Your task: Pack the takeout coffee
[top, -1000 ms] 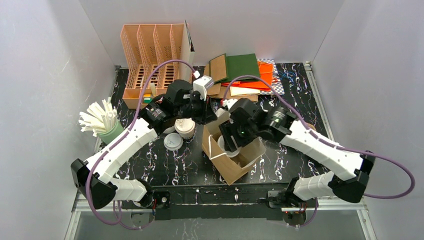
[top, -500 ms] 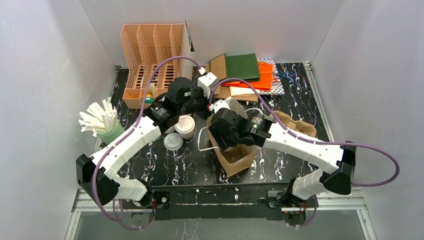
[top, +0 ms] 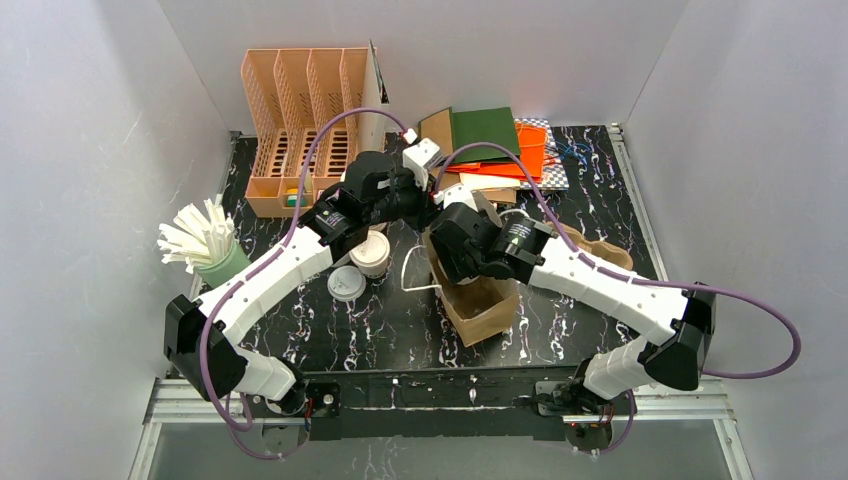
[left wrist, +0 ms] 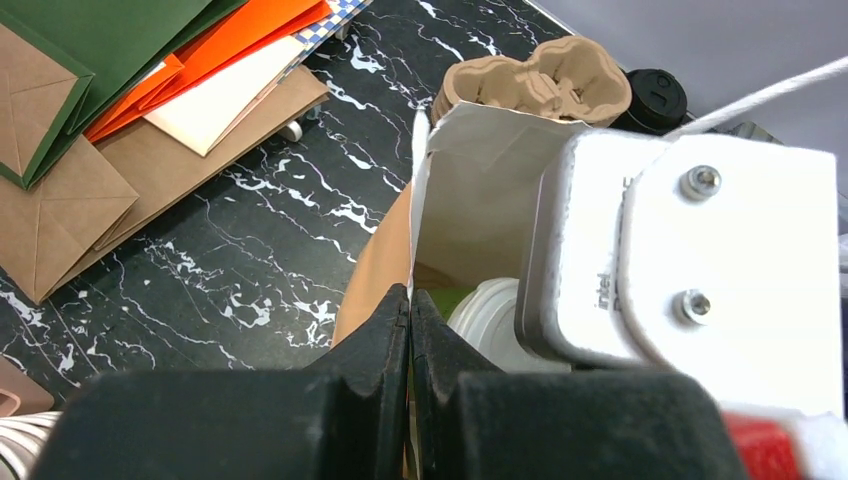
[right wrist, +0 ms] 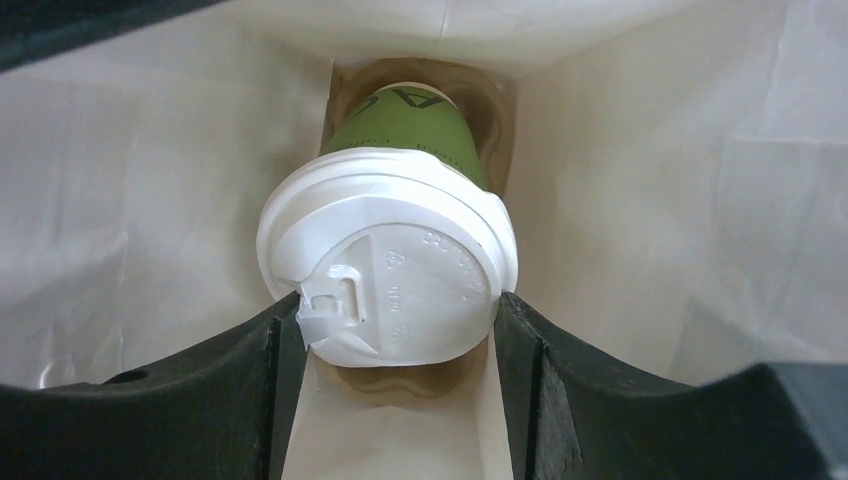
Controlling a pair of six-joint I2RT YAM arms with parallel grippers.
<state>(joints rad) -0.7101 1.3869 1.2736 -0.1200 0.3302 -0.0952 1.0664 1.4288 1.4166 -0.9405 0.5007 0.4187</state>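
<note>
1. The right gripper is now sunk deeper into the paper bag than a second ago, and the bag is drawn narrower and more upright.
2. The green-walled coffee cup is clasped at its white lid by widely spread jaws, low inside the bag over a cardboard carrier.
3. The bag's rim is pinched by the left gripper, jaws fully closed.
4. Delivery is judged nearly complete, with release awaited. Another capped cup waits just beside the bag.

Evenly, softly lit from overhead; only faint shadows. Bright, nearly washed out inside the white bag. Blurred toward six o'clock on near fingers.
</note>
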